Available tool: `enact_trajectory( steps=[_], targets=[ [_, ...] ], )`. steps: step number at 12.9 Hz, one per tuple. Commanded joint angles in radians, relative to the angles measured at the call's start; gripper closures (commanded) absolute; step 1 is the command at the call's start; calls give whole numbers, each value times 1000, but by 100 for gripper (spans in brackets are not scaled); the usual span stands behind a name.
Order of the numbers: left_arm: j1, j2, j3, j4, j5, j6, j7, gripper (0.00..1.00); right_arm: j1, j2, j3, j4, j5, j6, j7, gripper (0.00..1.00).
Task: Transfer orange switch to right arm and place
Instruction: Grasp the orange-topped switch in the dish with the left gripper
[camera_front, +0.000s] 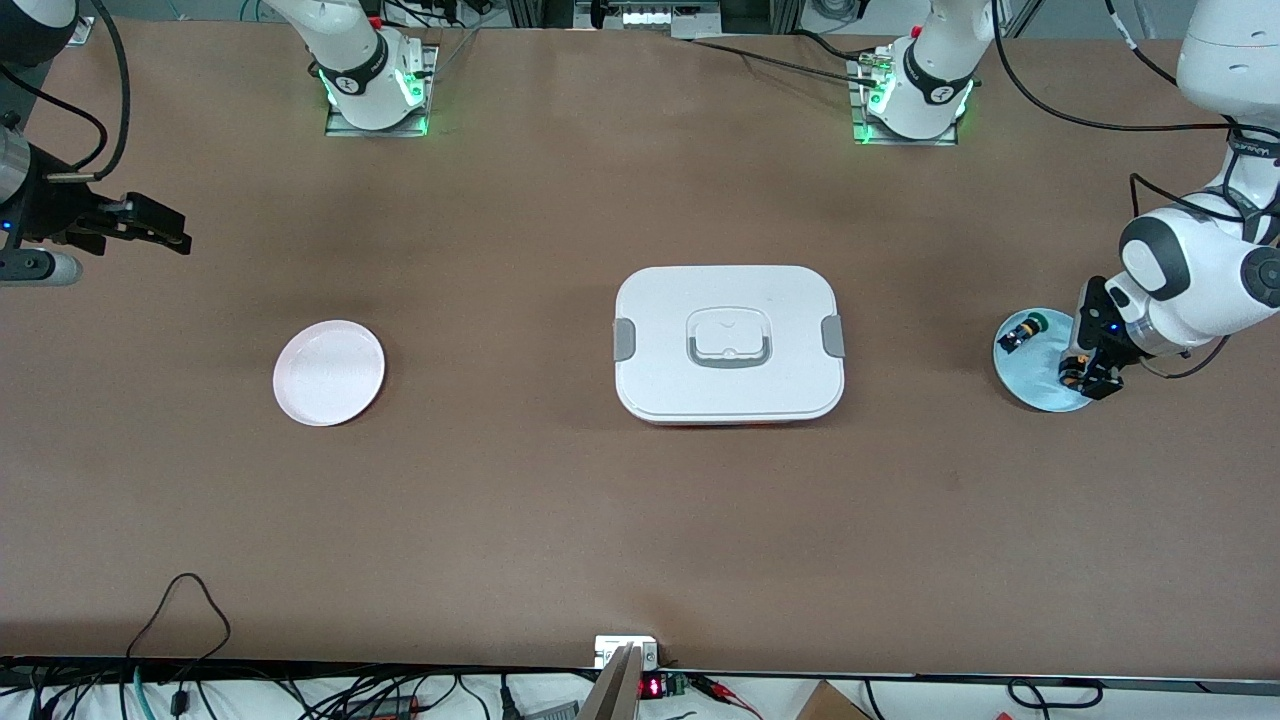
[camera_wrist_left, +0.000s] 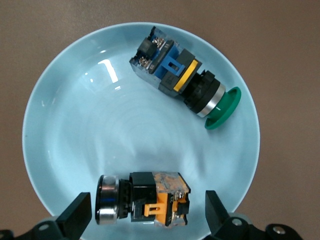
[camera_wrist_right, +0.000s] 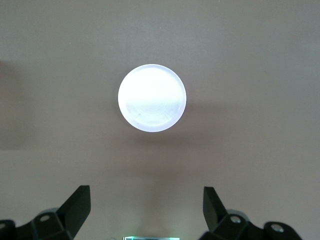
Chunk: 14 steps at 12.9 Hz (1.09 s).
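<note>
Your left claw (camera_wrist_left: 145, 212) stands released at the bottom of the frame, fingers straddling the orange switch (camera_wrist_left: 142, 200), which lies ungrasped on the blue plate (camera_wrist_left: 60, 130) beside the green switch (camera_wrist_left: 185, 80). Your right claw (camera_front: 150, 228), also released, waits at the frame's left edge above the pink plate (camera_front: 329, 372). Pickup, handover and placement all remain.

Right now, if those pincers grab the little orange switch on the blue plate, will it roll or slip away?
Probably not far. The orange switch lies on its side between the open left gripper fingers; its boxy orange end should stop rolling. It looks stiff, hard plastic and likely light. The blue plate looks glossy, so a nudge might make the switch slide.
</note>
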Motion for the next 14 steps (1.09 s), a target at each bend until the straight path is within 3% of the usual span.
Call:
enact_trajectory(
  steps=[1, 4, 6, 10, 11, 13, 14],
  targets=[
    [9, -3, -7, -11, -43, 8, 43, 0, 3, -2, 5, 6, 7, -9, 5, 0],
    [9, 3, -7, -11, -49, 9, 43, 0, 37, 13, 5, 6, 61, -5, 5, 0],
    [8, 6, -7, -10, -50, 11, 43, 4, 43, 30, 4, 4, 244, 6, 9, 0],
    [8, 8, -8, -10, -49, 13, 44, 15, 52, 113, 4, 4, 464, 30, 5, 0],
    [8, 8, -8, -10, -50, 13, 44, 27, 54, 124, 4, 4, 493, 30, 4, 0],
    [8, 6, -8, -5, -49, 13, 44, 71, 63, 147, 4, 4, 565, 29, 4, 0],
    [8, 6, -8, -1, -61, 11, 37, 86, 63, 157, 4, 4, 604, 26, 1, 0]
  ],
)
